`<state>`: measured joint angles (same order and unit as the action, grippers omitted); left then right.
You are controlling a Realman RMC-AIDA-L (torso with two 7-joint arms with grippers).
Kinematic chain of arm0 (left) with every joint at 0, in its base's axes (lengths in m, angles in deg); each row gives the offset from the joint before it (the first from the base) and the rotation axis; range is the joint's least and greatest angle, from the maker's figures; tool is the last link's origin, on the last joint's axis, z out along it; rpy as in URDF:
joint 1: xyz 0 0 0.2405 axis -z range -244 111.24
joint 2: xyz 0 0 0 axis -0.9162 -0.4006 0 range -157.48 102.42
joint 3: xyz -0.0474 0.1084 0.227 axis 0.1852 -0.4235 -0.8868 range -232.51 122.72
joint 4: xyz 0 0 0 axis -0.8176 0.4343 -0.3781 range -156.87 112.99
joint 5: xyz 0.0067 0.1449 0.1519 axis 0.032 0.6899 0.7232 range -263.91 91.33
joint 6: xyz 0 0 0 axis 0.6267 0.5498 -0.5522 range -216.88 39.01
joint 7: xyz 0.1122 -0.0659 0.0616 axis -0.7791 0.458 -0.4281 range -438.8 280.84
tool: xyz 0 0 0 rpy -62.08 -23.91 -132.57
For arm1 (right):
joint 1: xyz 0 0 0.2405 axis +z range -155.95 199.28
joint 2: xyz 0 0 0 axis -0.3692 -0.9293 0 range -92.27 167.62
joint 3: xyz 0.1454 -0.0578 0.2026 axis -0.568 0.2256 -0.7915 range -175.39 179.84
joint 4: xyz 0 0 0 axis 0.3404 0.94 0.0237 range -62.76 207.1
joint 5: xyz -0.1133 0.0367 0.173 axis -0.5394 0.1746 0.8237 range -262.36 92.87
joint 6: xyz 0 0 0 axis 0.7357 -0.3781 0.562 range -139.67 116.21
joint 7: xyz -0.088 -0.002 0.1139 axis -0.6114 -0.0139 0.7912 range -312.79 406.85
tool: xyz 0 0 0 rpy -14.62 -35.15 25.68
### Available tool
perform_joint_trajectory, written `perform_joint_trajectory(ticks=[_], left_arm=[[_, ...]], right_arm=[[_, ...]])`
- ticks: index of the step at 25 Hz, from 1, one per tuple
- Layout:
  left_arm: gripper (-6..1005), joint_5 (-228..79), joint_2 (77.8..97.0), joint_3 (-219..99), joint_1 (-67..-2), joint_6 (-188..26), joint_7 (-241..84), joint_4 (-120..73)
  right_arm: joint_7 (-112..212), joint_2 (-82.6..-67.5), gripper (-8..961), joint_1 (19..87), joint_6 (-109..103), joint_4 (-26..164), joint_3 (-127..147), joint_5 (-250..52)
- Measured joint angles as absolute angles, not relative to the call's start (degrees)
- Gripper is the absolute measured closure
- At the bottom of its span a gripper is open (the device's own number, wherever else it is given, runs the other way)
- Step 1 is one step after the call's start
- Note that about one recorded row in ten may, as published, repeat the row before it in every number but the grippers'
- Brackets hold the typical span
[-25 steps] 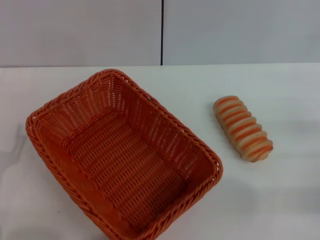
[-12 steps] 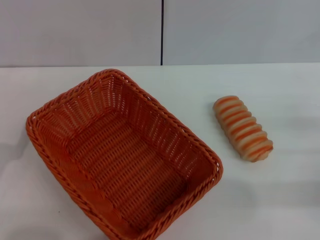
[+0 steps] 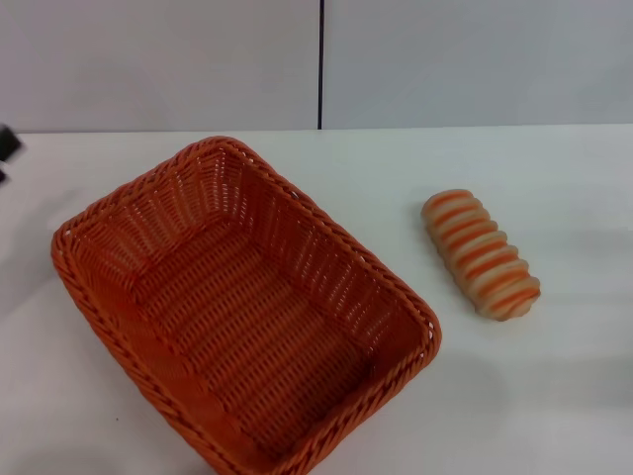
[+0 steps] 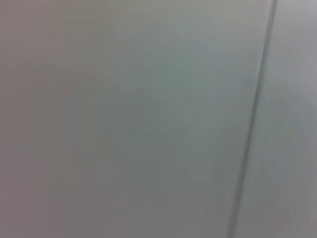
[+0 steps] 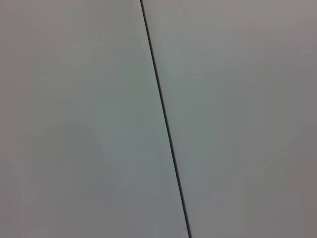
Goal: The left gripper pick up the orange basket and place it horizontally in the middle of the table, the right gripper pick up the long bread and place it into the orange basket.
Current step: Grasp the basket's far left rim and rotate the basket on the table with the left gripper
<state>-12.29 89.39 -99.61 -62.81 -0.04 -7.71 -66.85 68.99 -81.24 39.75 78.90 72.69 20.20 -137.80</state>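
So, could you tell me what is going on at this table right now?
Nothing is being held yet. The orange basket sits empty and at a slant on the robot's left part of the white table, and the long bread lies apart from it on the robot's right. A dark tip at the far left edge of the head view looks like the left gripper, well clear of the basket. The right gripper is not in view; both wrist cameras face a plain grey wall.

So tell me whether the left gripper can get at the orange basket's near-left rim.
Probably yes: the left gripper shows only at the head view's left edge, with bare table beside the orange basket.
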Motion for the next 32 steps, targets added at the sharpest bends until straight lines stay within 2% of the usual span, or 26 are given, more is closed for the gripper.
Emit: perform_joint_trajectory(ticks=[2,12,20,26,32], left_arm=[[191,-3.0,89.91,-99.1,-62.1,-2.0,-0.3,-75.9],[192,9.4,90.31,-99.2,-58.5,-2.8,5.8,-88.8],[199,30.4,90.56,-100.2,-50.1,-0.6,21.3,-101.5],[207,43.4,90.89,-108.2,-45.1,-1.9,28.9,-103.4],[213,50.6,91.04,-117.0,-43.7,-4.6,33.8,-104.0]], right_arm=[[69.0,-81.24,319,39.3,79.0,71.8,20.2,-137.8],[70.7,-81.26,324,39.5,79.9,71.7,20.1,-137.7],[72.1,-81.50,327,39.4,81.4,72.2,20.1,-137.7],[72.8,-81.50,329,39.1,81.7,72.9,18.5,-137.6],[72.9,-81.43,332,39.1,81.9,73.4,17.2,-137.6]])
